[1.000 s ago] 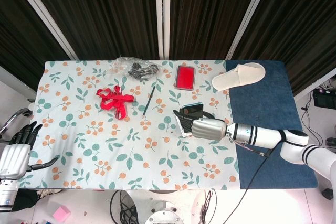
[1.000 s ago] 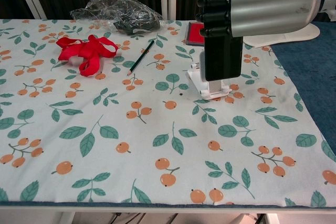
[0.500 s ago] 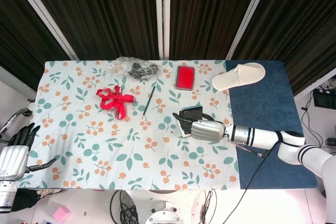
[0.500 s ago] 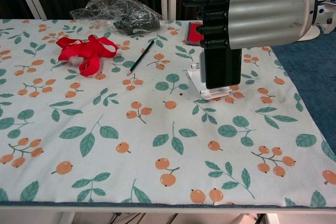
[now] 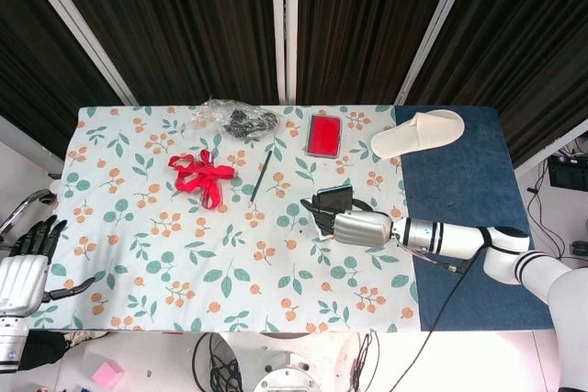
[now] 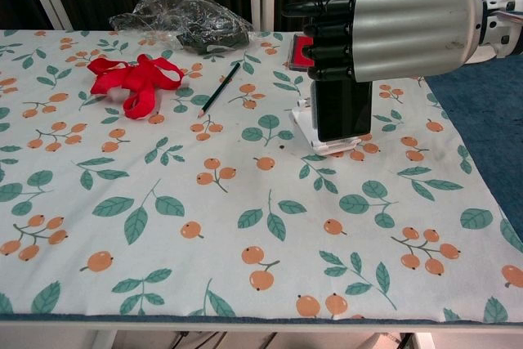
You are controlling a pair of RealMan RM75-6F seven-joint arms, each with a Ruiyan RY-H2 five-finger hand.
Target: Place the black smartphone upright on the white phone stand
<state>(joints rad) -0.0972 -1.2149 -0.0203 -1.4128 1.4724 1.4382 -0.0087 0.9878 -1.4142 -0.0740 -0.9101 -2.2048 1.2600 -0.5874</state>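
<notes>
The black smartphone [image 6: 343, 112] stands upright with its lower end in the white phone stand [image 6: 315, 135], right of the table's middle. My right hand [image 6: 400, 29] reaches in from the right and grips the phone's upper part, its dark fingers [image 6: 323, 38] lying across the near face. In the head view the phone [image 5: 333, 197] shows just beyond the right hand [image 5: 360, 227], which hides most of the stand. My left hand [image 5: 23, 268] hangs off the table's near left corner, fingers apart, holding nothing.
A red ribbon [image 6: 135, 79] lies at the left, a pencil [image 6: 219, 87] beside it. A crumpled plastic bag [image 6: 180, 18] sits at the far edge. A red flat case [image 5: 324, 135] and a white slipper [image 5: 418, 132] lie beyond the stand. Blue cloth [image 5: 459, 190] covers the table's right end.
My right hand has tipped and the phone has come down slightly into the stand. My left hand has drifted a little lower in the head view.
</notes>
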